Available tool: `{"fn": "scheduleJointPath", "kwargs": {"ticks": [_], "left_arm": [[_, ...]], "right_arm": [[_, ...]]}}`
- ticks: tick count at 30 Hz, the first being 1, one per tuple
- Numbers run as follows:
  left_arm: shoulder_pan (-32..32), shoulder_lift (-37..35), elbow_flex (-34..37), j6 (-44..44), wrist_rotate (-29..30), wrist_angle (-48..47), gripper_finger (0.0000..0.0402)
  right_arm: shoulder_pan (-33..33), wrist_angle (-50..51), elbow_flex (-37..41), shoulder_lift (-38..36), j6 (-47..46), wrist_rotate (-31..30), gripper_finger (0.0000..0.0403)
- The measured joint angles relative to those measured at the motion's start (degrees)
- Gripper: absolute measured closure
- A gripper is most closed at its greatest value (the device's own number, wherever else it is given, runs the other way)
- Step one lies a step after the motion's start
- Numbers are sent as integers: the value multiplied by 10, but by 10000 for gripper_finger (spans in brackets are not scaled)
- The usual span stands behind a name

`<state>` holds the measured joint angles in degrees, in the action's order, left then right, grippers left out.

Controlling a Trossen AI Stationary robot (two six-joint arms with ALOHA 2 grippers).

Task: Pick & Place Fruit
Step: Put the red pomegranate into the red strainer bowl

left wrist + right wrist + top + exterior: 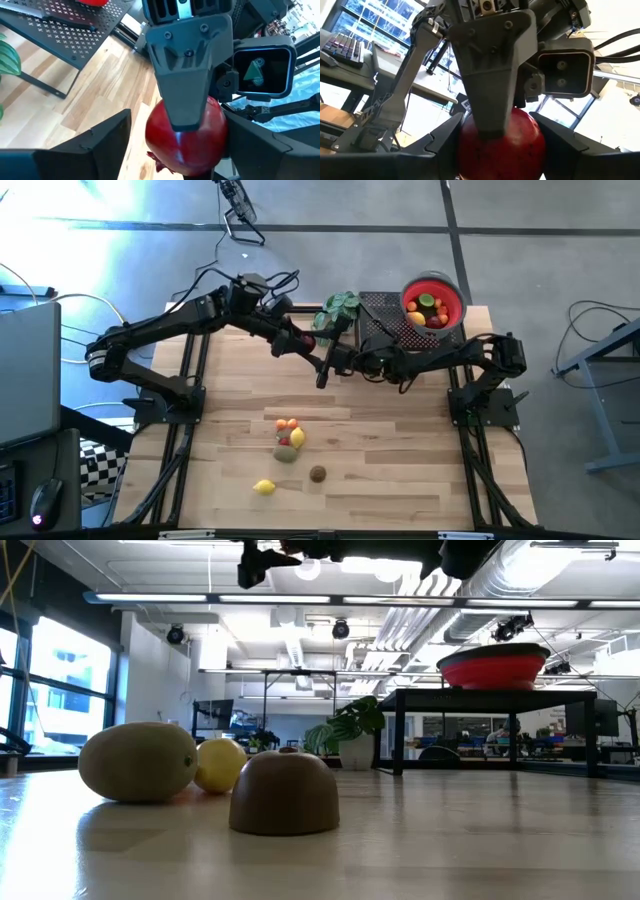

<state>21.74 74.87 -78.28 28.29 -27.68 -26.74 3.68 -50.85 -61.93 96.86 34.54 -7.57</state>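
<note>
A round dark-red fruit (502, 145) hangs in mid-air over the far middle of the table, between my two grippers, which meet there. My right gripper (500, 150) comes from the table's right (345, 363) and is shut on it. My left gripper (175, 150) comes from the left (318, 355) and is open. Its fingers stand on either side of the fruit (185, 135), crosswise to the right gripper's, with a gap showing at one finger (100, 145). More small fruits (288, 438) lie on the near middle of the table. My right gripper pinches the red fruit's two opposite sides (470, 150) between its two fingers. It comes roughly level from the table's right. The fruit is lifted well clear of the table. My left gripper has one finger clear of the fruit; whether the other touches it I cannot tell.
A red bowl (433, 302) holding several fruits sits on a black perforated stand (385, 315) at the far right, next to a green plant (338, 308). A yellow fruit (264, 487) and a brown one (318, 473) lie near the front; the low view shows them close up (285, 792).
</note>
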Motion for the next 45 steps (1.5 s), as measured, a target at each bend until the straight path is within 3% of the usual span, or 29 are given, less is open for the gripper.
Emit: {"fn": "scheduleJointPath", "kwargs": {"ticks": [13,23,32,36,45], "left_arm": [[26,-8,-35,-65,-17,2,92],[105,-9,-126,-168,-27,-30,92],[160,-9,-130,-208,-21,-64,92],[158,-5,-130,-225,-6,-92,92],[158,-4,-130,-270,4,-125,92]], "right_arm": [[-2,11,0,-2,20,-71,199],[-7,84,0,-62,59,-272,199],[-1,235,0,-168,94,-512,199],[19,339,0,-230,22,-534,199],[111,551,0,-310,-186,-509,199]]}}
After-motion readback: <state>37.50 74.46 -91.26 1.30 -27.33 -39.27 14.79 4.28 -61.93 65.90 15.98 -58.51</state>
